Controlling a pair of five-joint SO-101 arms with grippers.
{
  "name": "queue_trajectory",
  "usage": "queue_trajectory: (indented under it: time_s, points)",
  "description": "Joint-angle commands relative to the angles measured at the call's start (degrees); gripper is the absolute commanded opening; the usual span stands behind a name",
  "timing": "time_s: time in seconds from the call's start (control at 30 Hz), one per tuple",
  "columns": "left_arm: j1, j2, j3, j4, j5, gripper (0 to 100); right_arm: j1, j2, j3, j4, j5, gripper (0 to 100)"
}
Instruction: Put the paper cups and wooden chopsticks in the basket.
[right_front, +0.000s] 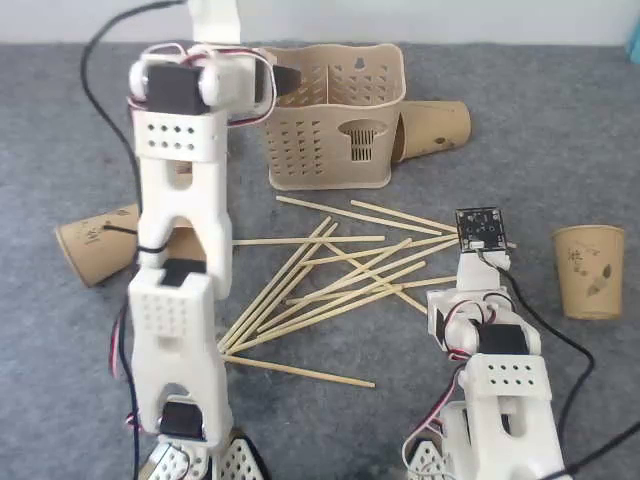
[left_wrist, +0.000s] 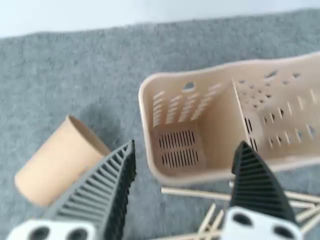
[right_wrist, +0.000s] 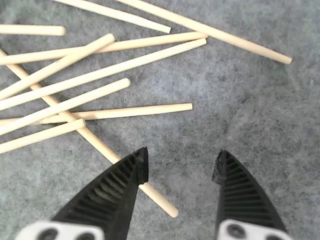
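— Where do your pincers stand?

— My left gripper (left_wrist: 188, 143) hangs by the rim of the basket (right_front: 320, 150), jaws spread wide, gripping nothing. The basket stands upright in the upper middle of the high view. My right gripper (right_wrist: 183, 151) sits low over the grey mat (right_front: 560, 120) in the lower right part of that view. Its jaws are parted less far and are also empty, and the end of one stick lies just by a finger.

— And the things to be packed?

— The wooden chopsticks (right_front: 310, 240) lie scattered and crossed on the mat in the middle of the frame, in front of the basket. The lying cup (right_front: 100, 243) is at the left edge, partly behind my left arm. A second cup (right_front: 435, 130) lies on its side right against the basket's right wall. A third cup (right_front: 590, 270) lies at the right edge.
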Motion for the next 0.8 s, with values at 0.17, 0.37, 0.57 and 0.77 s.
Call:
queue_trajectory:
  time_s: [0.17,0.37,0.57,0.77]
  points:
    - [-0.26,-38.24,37.85,2.02,0.44,30,-0.31,0.04,-0.26,-0.57,-0.53,22.6]
    - [-4.57,-57.32,64.31,-4.22,-0.62,30,-0.31,-0.40,-0.18,0.31,-0.53,22.6]
    - [-11.69,-74.46,98.42,-21.80,-6.15,30,0.13,-0.48,-0.62,1.98,-0.53,22.6]
    - [-12.40,-89.05,125.05,-32.79,-9.23,30,6.73,0.04,-6.07,4.53,-0.62,22.6]
